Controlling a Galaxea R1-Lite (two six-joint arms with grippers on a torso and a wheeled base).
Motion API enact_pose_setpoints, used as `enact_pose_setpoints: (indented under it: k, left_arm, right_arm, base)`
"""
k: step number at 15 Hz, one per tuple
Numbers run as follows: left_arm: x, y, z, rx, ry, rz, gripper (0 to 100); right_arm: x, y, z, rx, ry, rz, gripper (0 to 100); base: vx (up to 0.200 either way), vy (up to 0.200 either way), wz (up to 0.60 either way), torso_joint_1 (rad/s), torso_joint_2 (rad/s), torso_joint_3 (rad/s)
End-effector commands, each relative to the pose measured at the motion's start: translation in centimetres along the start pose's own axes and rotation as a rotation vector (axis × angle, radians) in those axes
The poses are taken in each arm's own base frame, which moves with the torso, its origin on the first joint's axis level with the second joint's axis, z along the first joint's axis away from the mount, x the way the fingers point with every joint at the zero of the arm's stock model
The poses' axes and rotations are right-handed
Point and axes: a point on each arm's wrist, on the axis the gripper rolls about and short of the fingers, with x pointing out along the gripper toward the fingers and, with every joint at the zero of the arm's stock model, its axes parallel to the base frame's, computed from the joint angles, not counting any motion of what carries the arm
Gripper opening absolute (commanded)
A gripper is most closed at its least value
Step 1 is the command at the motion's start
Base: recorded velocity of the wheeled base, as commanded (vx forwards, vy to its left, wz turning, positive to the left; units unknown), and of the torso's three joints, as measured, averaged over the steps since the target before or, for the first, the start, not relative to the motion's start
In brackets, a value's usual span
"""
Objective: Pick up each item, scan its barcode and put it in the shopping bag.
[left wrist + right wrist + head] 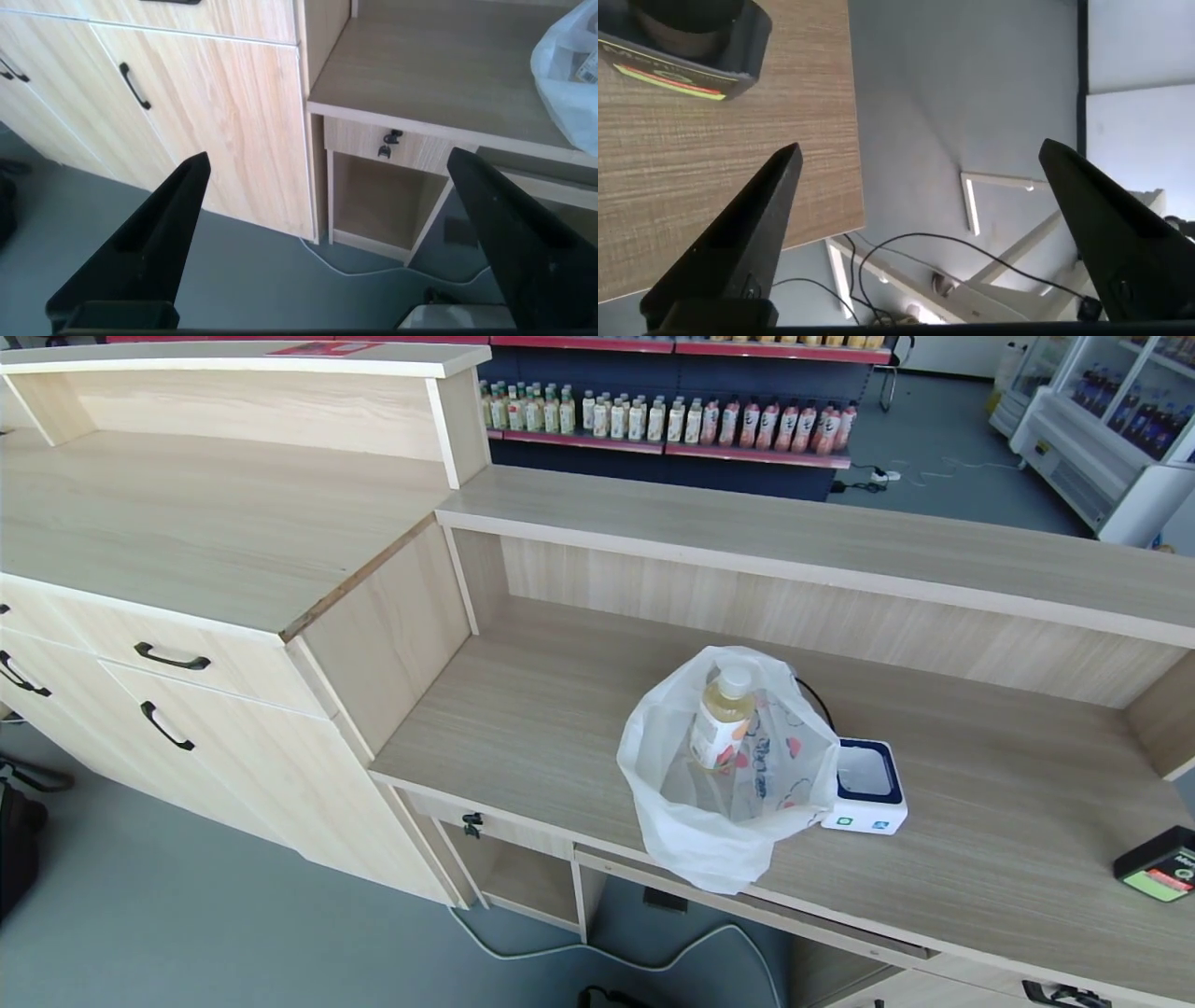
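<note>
bottle [724,719] upright in shopping bag [691,840] on tabletop [523,728], scanner [868,784] just beside | left hand [329,159] wide, empty | right hand [920,147] wide, empty | looks bagged; keep hands clear of the bag rim so it doesn't tip

You have a light wooden counter [560,709] carrying the white shopping bag [672,821] at its front edge, a white-and-blue scanner [868,789] touching the bag's right side, and a black device [1158,863] well apart at the far right.
</note>
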Motion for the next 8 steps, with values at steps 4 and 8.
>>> enact_pose_setpoints:
  k: [4, 8]
  left_arm:
    - [0.0, 0.0, 0.0, 0.000, -0.001, 0.000, 100]
    - [0.0, 0.0, 0.0, 0.000, -0.001, 0.000, 100]
  right_arm:
    - [1.9, 1.2, 0.5, -0.020, -0.072, 0.053, 100]
    - [2.4, 2.9, 1.0, -0.040, -0.095, 0.098, 100]
  base:
    - [0.000, 0.000, 0.00, 0.000, 0.00, 0.000]
    - [0.000, 0.000, 0.00, 0.000, 0.00, 0.000]
